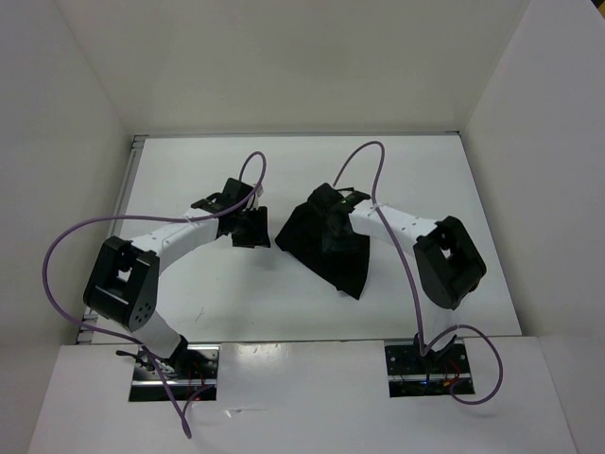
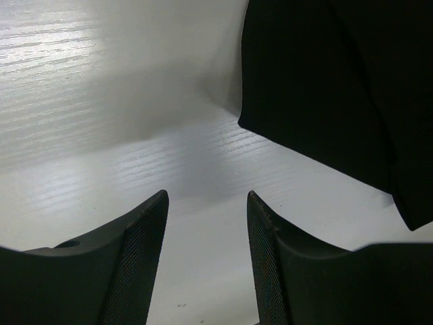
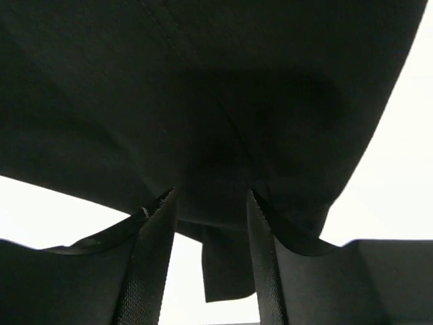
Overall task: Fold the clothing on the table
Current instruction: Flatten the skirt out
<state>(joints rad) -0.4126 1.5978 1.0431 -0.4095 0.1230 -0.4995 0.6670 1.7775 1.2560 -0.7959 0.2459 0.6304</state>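
Observation:
The black clothing [image 1: 345,260] lies bunched in a rough wedge on the white table [image 1: 189,303], right of centre. My right gripper [image 1: 333,227] sits on the clothing's upper part. In the right wrist view its jaws [image 3: 210,193] stand apart, so it is open; dark fabric [image 3: 203,81] lies beneath both fingertips and a flap lies on the table between them. My left gripper [image 1: 250,232] hovers just left of the clothing. It is open [image 2: 206,196] over bare table [image 2: 101,101], with the clothing's edge [image 2: 318,81] ahead to its right and apart from it.
White walls [image 1: 57,142] enclose the table on the left, back and right. Purple cables [image 1: 57,246] loop off both arms. The arm bases [image 1: 175,374] are bolted at the near edge.

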